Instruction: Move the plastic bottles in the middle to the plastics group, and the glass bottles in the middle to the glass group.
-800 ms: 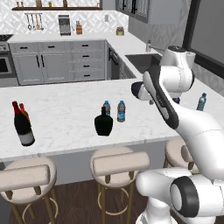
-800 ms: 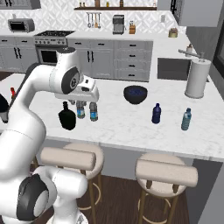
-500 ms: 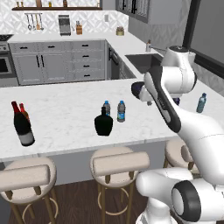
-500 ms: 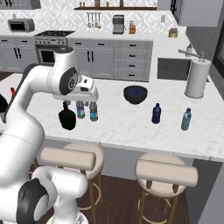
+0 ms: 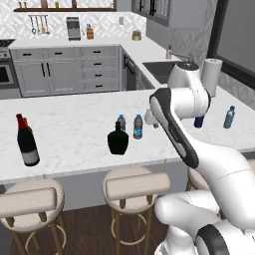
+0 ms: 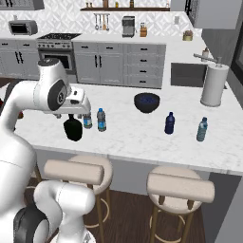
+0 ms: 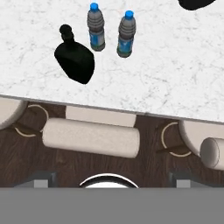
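Marble counter (image 6: 137, 135) carries a dark bowl (image 6: 146, 102) beyond the water bottles (image 6: 100, 119); jaws spread.

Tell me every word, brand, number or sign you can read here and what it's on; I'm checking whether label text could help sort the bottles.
None can be read.
Two water bottles: blue labels, print blurred.
Wine bottle: pale label, too small to show any lettering.
Squat black bottle, dark-blue bottle and teal bottle: no label visible.

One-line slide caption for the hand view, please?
Looking down on two water bottles beside a squat black bottle near the marble counter edge, stools below.
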Robot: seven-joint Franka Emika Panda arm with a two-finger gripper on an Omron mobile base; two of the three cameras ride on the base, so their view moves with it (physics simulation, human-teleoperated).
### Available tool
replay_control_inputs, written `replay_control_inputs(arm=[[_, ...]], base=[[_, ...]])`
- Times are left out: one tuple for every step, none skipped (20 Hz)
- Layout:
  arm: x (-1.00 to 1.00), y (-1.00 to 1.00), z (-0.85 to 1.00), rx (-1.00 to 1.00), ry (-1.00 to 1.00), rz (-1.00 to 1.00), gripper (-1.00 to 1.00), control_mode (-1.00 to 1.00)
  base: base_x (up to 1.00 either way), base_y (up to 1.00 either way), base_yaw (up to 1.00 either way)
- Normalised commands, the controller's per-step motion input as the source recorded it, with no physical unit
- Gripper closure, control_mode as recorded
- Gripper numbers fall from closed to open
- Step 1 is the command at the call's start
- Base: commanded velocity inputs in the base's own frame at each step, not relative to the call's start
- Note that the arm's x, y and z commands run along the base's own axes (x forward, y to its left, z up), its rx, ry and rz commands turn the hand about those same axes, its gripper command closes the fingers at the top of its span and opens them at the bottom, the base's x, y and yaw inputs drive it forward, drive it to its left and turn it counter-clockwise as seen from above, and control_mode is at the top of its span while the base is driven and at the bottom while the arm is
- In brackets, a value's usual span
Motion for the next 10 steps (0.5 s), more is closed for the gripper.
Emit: replay_control_inputs(arm=[[0.26,0.61,-0.02,0.00,0.00,0.00,-1.00,-1.00],[0.36,0.56,-0.01,0.00,0.00,0.06,-1.00,-1.00],[0.44,0.53,-0.03,0.00,0.00,0.06,-1.00,-1.00],[0.52,0.47,-0.07,0.00,0.00,0.03,-1.00,-1.00],[0.60,0.42,-0.09,0.00,0.00,0.00,-1.00,-1.00],[0.62,0.33,-0.09,0.00,0.00,0.00,-1.00,-1.00],[0.63,0.17,-0.11,0.00,0.00,0.01,-1.00,-1.00],[0.61,0.05,-0.04,0.01,0.01,0.06,-1.00,-1.00],[0.59,0.01,-0.03,0.00,0.00,0.08,-1.00,-1.00],[0.63,0.02,-0.07,0.00,0.00,0.06,-1.00,-1.00]], base=[[0.00,0.00,0.00],[0.00,0.00,0.00],[0.00,0.00,0.00],[0.00,0.00,0.00],[0.00,0.00,0.00],[0.00,0.00,0.00],[0.00,0.00,0.00],[0.00,0.00,0.00],[0.00,0.00,0.00],[0.00,0.00,0.00]])
